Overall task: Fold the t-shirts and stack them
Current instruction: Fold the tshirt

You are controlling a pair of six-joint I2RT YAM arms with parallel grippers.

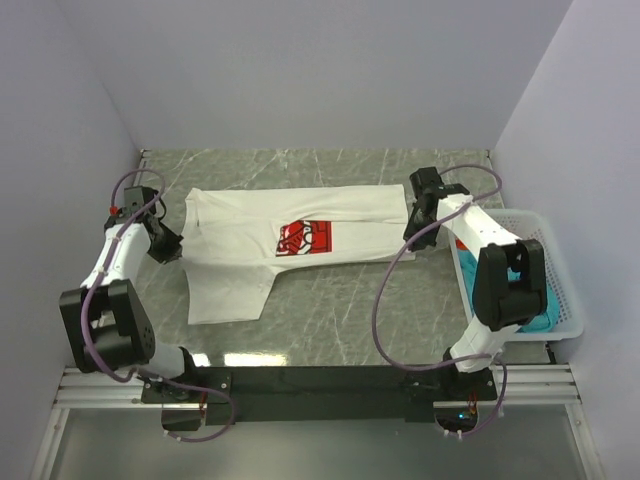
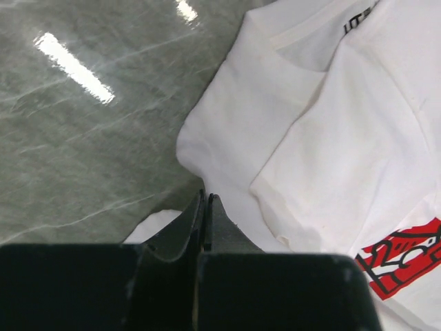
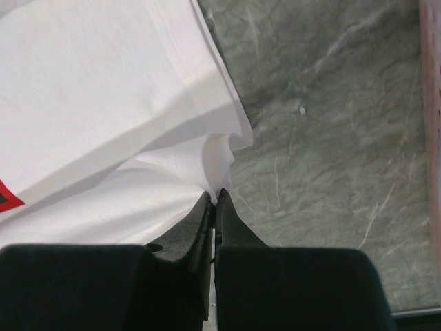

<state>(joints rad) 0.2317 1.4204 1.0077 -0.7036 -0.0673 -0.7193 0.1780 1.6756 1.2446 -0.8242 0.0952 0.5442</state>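
L arm (image 1: 113, 258) bent, elbow low nr base, wrist angled inward. L pincer (image 1: 168, 246) shut. R arm (image 1: 487, 236) mirrors it; R pincer (image 1: 412, 240) shut, tips pinching shirt (image 3: 103, 103) edge.

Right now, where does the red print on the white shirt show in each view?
Top view: red print at mid-frame, centred on the white shirt.
Left wrist: the print, lower right corner.
Right wrist: the print, only a sliver at the left edge.
Shared landmark: the grey marble table.
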